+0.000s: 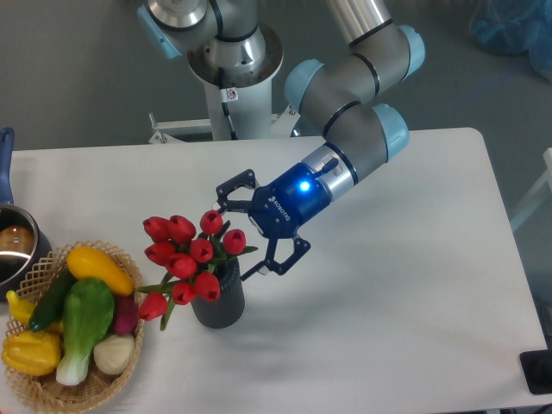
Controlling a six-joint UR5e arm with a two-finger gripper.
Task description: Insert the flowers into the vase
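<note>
The flowers (185, 257), a bunch of red tulip buds with green stems and leaves, stand with their stems in the vase (221, 304), a dark grey cylinder left of the table's middle. The buds lean out to the left over the vase's mouth. My gripper (239, 241) is open just right of the bunch, its two black fingers spread wide. One finger (226, 203) is above the rightmost buds and the other lies below them, near the vase's rim. The rightmost bud sits between the fingers without being pinched.
A wicker basket (34, 386) with colourful vegetables stands at the front left corner. A metal pot (13, 246) with a blue handle sits at the left edge. The arm's base (233, 78) rises behind the table's far edge.
</note>
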